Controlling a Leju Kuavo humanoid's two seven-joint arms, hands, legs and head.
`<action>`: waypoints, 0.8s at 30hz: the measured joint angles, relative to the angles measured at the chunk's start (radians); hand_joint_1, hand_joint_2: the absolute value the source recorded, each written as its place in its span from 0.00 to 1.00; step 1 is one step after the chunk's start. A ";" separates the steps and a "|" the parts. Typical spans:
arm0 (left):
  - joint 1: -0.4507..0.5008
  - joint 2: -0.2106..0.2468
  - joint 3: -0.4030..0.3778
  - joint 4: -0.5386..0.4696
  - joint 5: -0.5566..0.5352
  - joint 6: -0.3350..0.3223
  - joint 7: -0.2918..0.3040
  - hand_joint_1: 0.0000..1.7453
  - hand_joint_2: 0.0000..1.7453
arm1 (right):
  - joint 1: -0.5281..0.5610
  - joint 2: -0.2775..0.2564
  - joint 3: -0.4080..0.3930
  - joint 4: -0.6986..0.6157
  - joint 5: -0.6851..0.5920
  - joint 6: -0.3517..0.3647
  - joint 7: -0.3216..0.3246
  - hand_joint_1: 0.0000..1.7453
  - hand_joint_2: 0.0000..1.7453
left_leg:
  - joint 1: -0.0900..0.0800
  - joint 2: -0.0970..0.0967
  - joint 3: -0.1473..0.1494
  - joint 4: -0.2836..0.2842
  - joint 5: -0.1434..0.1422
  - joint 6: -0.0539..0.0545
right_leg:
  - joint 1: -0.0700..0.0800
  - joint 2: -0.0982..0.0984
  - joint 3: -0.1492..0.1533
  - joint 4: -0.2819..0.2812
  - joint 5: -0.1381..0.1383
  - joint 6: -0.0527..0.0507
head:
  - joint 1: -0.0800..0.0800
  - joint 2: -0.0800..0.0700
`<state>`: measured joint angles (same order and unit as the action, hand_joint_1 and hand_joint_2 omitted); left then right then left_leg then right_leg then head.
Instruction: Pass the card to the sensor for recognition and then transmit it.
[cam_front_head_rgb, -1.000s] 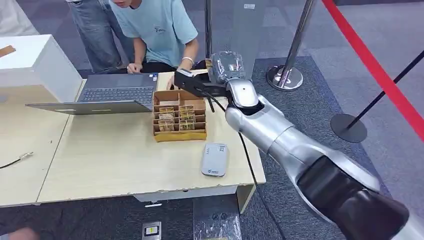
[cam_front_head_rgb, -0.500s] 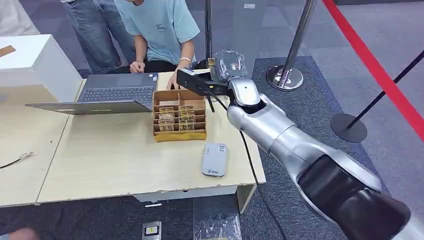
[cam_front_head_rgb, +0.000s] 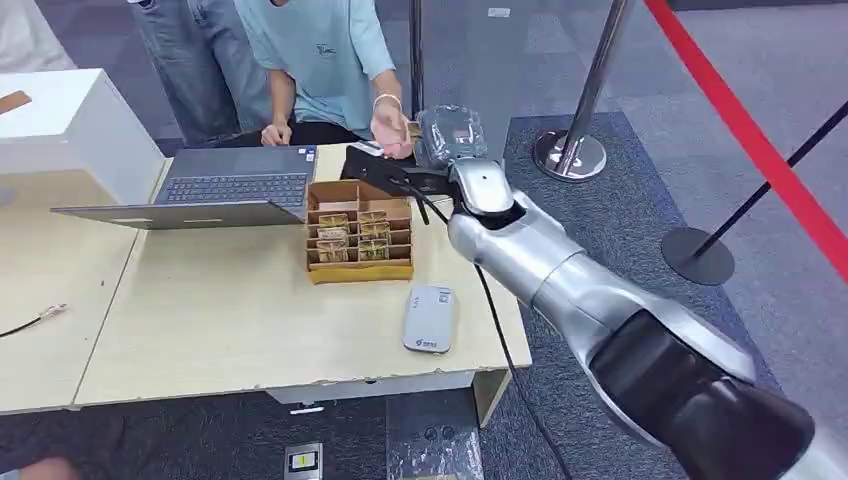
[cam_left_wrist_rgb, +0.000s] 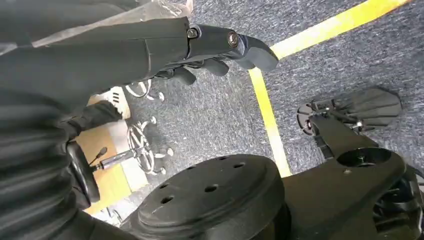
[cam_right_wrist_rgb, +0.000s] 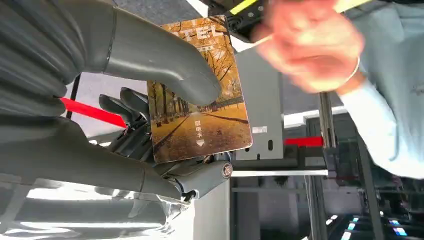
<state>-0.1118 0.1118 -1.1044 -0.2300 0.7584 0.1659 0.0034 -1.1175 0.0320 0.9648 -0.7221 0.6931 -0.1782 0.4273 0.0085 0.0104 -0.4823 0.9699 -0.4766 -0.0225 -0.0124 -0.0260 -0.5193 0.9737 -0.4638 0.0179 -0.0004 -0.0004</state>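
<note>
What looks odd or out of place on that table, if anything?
Little stands out. The sensor lies slightly askew near the table's front edge, and the laptop stands open. The right hand grips the card while a person's hand reaches toward it.

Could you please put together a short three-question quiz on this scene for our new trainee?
1. True or false: the right hand holds the card.
2. Which lies nearest the table's front edge: A) laptop, B) cardboard box, C) grey sensor?
3. Whose hand reaches towards the card?

Key: 1. True, between thumb and fingers. 2. C. 3. A person in a light blue shirt.
</note>
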 joint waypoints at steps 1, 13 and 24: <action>0.000 0.000 0.000 0.000 -0.001 0.000 -0.003 0.00 1.00 | 0.002 0.000 0.000 0.000 0.001 0.000 0.001 1.00 1.00 | 0.000 0.000 0.000 0.000 0.000 0.000 | 0.000 0.000 0.000 0.000 0.000 0.000 | 0.000 0.000; 0.001 -0.008 0.000 0.000 0.002 0.000 -0.003 0.00 1.00 | 0.032 -0.027 0.001 -0.046 0.006 0.021 0.033 1.00 1.00 | 0.000 0.000 0.000 0.000 0.000 0.000 | 0.000 0.000 0.000 0.000 0.000 0.000 | 0.000 0.000; 0.001 -0.011 0.000 0.000 0.005 0.000 -0.004 0.00 1.00 | 0.039 -0.050 0.001 -0.074 0.023 0.027 0.051 0.00 1.00 | 0.000 0.000 0.000 0.000 0.000 0.000 | 0.000 0.000 0.000 0.000 0.000 0.000 | 0.000 0.000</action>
<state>-0.1112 0.1007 -1.1047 -0.2300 0.7637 0.1663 -0.0004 -1.0783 -0.0179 0.9655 -0.7965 0.7157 -0.1510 0.4783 0.0085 0.0105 -0.4820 0.9700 -0.4766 -0.0225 -0.0124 -0.0260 -0.5195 0.9737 -0.4638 0.0179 -0.0004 -0.0004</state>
